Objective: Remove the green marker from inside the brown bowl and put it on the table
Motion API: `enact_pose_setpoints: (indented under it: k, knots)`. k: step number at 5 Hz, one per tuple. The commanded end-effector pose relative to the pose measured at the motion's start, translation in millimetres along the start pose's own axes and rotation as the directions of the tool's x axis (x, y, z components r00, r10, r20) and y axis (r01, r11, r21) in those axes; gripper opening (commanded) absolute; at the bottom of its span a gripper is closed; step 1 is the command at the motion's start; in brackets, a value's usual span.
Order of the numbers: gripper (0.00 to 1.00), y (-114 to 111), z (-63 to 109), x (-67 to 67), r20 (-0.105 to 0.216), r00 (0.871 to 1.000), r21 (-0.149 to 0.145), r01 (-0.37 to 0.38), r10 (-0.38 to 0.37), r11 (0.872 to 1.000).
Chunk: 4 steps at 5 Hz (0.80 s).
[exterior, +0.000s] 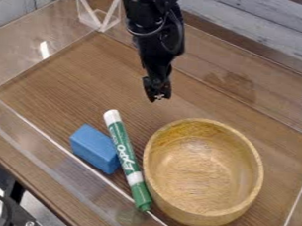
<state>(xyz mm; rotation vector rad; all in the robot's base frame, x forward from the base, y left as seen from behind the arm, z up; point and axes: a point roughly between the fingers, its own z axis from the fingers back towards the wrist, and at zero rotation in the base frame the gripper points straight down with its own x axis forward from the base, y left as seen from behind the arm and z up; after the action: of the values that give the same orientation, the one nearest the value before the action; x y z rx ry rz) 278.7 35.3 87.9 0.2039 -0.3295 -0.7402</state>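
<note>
The green marker (126, 159) lies flat on the table (77, 84), outside the brown bowl (203, 172) and just left of its rim, running from upper left to lower right. Nothing shows inside the bowl. My gripper (157, 90) hangs from the black arm above the table, up and left of the bowl's far rim and clear of the marker. It points down with its short fingers slightly apart and nothing between them.
A blue rectangular block (95, 148) lies against the marker's left side. Clear acrylic walls (41, 36) border the table, with one along the near edge close to the marker's lower tip.
</note>
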Motion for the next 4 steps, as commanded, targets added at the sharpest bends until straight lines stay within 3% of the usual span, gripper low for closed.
enact_pose_setpoints:
  k: [1, 4]
  knots:
    - [1.00, 8.9, 13.9, 4.1, 0.054, 0.997, 0.046, -0.049, 0.047, 0.998]
    - [1.00, -6.8, 9.0, -8.5, 0.078, 0.986, 0.000, -0.147, 0.146, 0.989]
